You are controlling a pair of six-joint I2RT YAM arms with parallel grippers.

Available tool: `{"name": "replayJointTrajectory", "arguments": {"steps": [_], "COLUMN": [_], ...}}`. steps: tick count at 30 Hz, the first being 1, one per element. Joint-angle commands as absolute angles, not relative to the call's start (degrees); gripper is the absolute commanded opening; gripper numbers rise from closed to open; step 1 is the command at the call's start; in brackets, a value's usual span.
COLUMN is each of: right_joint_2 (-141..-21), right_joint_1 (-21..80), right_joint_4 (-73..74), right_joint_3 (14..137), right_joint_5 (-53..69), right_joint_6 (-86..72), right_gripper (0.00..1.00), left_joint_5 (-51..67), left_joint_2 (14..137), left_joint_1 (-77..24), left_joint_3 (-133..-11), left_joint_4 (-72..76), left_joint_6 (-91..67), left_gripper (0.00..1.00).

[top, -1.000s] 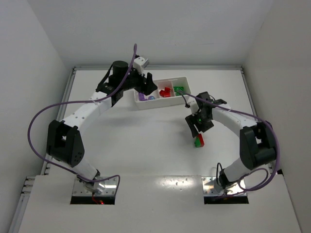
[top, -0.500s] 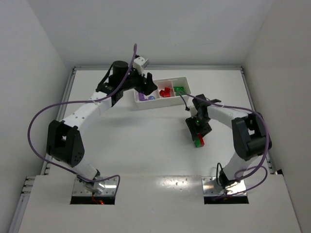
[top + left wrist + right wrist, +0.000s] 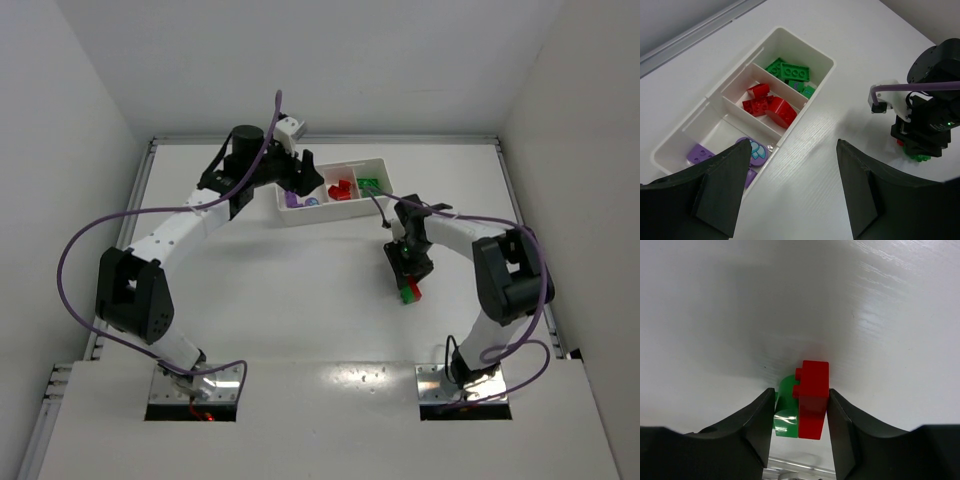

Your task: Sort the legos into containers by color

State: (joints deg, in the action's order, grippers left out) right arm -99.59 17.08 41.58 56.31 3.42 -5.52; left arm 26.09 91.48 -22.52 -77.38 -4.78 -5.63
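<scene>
A red-and-green lego stack (image 3: 812,395) lies on the white table, right of centre (image 3: 409,293). My right gripper (image 3: 801,395) has come down over it, one finger against the green side and the other against the red side. The long white tray (image 3: 805,37) holds green legos (image 3: 792,72) in its right container, red legos (image 3: 771,106) in the middle one and purple pieces (image 3: 755,150) in the left one. My left gripper (image 3: 792,165) hovers open over the tray's near edge by the purple container, with nothing between its fingers.
The right arm's wrist (image 3: 927,125) with its purple cable stands about a hand's width right of the tray. White walls close in the table on three sides. A raised rail (image 3: 150,180) runs along the table's left and far edges.
The right gripper has moved down and nearer over the red-and-green stack, and its jaws have narrowed until they touch both sides. The left arm has not moved.
</scene>
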Motion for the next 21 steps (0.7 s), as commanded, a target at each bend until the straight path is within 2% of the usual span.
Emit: {"name": "replayJointTrajectory", "arguments": {"steps": [1,11,16,21], "right_joint_2": [-100.5,-104.1,-104.1,-103.5], "right_joint_1": [16.8,16.8,16.3,16.3], "right_joint_4": [40.8,41.3,41.3,41.3], "right_joint_3": [58.4,62.0,62.6,62.1], "right_joint_5": [3.2,5.9,5.9,4.6], "right_joint_6": [-6.8,-7.3,-7.8,-8.3], "right_gripper": [0.46,0.53,0.53,0.48], "left_joint_5": [26.4,26.4,26.4,26.4], "left_joint_2": [91.7,91.7,91.7,91.7], "left_joint_1": [-22.4,-22.4,-22.4,-22.4], "left_joint_3": [-77.2,-77.2,-77.2,-77.2], "left_joint_4": [-4.5,-4.5,-4.5,-4.5], "left_joint_6": [-6.1,-6.1,-5.5,-5.5], "left_gripper": [0.75,0.75,0.75,0.75]}}
